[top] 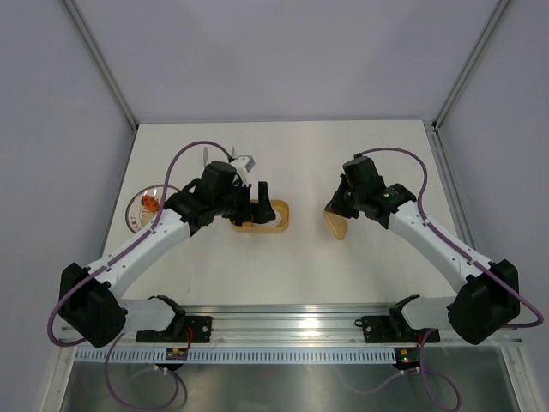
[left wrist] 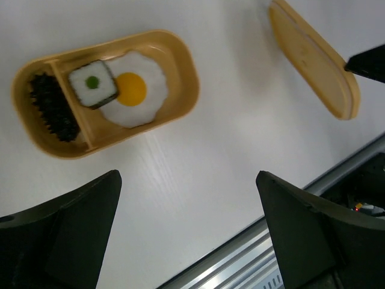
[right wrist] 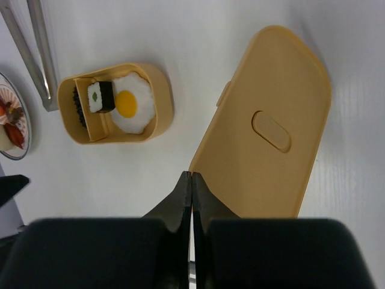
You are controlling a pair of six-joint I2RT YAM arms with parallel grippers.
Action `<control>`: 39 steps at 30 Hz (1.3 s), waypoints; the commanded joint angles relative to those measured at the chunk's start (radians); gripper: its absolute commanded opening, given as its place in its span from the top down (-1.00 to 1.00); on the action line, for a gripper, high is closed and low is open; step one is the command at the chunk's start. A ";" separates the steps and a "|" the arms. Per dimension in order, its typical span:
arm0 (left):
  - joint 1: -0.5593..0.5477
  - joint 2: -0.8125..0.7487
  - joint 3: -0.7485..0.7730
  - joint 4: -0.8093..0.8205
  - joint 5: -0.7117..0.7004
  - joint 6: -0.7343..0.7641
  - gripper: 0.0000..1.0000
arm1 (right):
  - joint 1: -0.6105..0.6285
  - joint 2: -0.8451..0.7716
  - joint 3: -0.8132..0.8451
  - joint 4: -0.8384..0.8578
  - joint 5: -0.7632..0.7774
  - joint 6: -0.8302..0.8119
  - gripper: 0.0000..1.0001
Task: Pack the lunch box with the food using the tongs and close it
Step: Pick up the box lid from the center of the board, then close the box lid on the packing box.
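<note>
The yellow-orange lunch box (left wrist: pixel 180 57) sits open on the table, holding a fried egg (left wrist: pixel 135 90), a rice roll (left wrist: pixel 91 83) and a dark heap (left wrist: pixel 53 108). My left gripper (top: pixel 257 199) hovers over the box, open and empty (left wrist: pixel 187 175). The matching lid (right wrist: pixel 271 126) lies to the right of the box. My right gripper (right wrist: pixel 191 173) is shut, and its tips pinch the lid's near corner edge (top: pixel 337 225). The silver tongs (right wrist: pixel 33 54) lie on the table beyond the box, with nothing holding them. More food (top: pixel 149 202) is on the plate.
A small white plate (top: pixel 137 219) with orange-red pieces stands left of the lunch box, partly under the left arm. The metal rail (top: pixel 283 322) runs along the table's near edge. Grey walls close in the table's left, right and far sides.
</note>
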 commanded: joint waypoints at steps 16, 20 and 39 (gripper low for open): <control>-0.253 0.176 -0.050 0.461 0.119 -0.244 -0.98 | 0.007 0.016 -0.005 0.141 -0.129 0.232 1.00; -0.255 0.199 -0.053 0.481 0.135 -0.263 -0.98 | 0.007 0.014 -0.009 0.138 -0.124 0.233 1.00; -0.288 0.295 -0.090 0.626 0.096 -0.398 -0.87 | 0.009 0.067 -0.032 0.208 -0.172 0.301 1.00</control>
